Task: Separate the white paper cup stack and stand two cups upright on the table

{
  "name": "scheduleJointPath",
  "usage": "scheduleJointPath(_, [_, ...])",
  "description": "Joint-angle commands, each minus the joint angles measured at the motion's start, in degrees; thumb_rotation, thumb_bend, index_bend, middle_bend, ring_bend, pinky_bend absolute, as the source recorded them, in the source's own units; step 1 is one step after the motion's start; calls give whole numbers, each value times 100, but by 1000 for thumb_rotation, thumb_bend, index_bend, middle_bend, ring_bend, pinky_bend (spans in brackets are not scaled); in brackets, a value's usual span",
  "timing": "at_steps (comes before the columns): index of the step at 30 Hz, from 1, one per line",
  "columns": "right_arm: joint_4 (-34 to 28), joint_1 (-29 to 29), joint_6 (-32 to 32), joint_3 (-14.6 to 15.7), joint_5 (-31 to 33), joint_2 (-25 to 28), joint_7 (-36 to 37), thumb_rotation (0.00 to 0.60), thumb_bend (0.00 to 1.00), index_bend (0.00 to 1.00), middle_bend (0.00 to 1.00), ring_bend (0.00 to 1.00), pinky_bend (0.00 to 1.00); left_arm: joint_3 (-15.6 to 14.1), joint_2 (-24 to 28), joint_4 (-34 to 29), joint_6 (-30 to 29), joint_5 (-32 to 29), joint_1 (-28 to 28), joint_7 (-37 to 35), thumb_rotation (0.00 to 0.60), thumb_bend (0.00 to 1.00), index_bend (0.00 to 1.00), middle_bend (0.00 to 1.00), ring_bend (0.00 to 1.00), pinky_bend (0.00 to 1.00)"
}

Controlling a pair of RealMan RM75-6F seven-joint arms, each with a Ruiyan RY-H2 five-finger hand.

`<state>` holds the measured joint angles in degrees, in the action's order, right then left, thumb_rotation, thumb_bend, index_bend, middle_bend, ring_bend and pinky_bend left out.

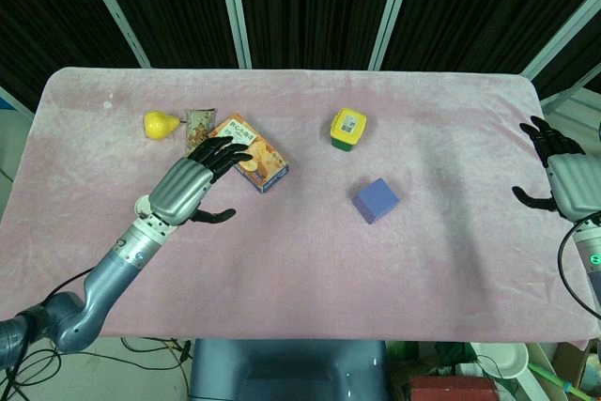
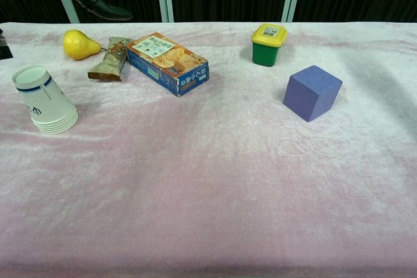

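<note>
The white paper cup stack stands on the pink cloth at the left, bottoms up with several rims against the table. In the head view only a white sliver of the stack shows beside my left wrist. My left hand hovers above it, holding nothing, its dark fingers spread toward the snack box. In the chest view only the left hand's fingertips show, high at the top left and well above the cups. My right hand hangs at the table's right edge with its fingers apart and nothing in it.
Behind the stack lie a yellow pear, a brown snack packet and a blue-orange snack box. A green tub with a yellow lid and a purple cube sit to the right.
</note>
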<state>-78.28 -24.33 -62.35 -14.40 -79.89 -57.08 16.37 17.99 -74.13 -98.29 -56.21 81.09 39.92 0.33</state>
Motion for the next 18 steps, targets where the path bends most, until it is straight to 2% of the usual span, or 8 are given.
scheduleJointPath(1, [-10, -30, 5, 32, -9, -21, -31, 600, 174, 48, 0, 102, 178, -25, -63, 6, -47, -60, 59, 111, 600, 186, 161, 106, 0, 73])
scheduleJointPath(18, [-323, -20, -212, 139, -42, 79, -133, 600, 174, 48, 0, 102, 178, -330, 290, -179, -215, -291, 4, 661, 600, 187, 161, 111, 0, 90])
